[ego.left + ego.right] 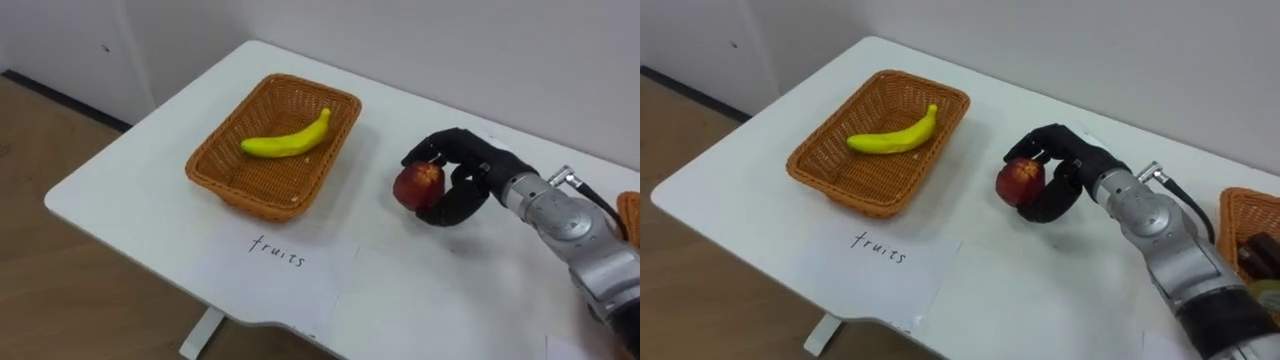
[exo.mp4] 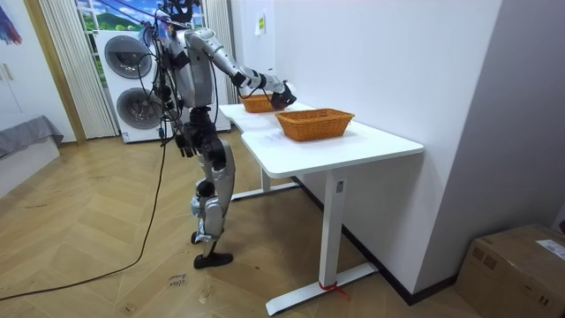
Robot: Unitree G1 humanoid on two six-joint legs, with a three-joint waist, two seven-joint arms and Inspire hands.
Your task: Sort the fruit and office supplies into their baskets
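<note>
While the robot stands at the white counter [image 1: 130,190], a sheet of paper [image 1: 275,265] with handwriting lies by its near edge. Beyond the sheet, the right hand [image 1: 468,180] curls its fingers and thumb around a red apple [image 1: 418,185], just right of a wicker basket [image 1: 250,200]. A yellow banana [image 1: 288,140] lies inside that basket. A second wicker basket [image 1: 1240,215] sits at the counter's right end, well apart from the first.

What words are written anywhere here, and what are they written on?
"fruits": handwritten on the white paper sheet lying on the table, in front of the basket that holds the banana.
Yellowish note on the wall, room view: too small to read.
</note>
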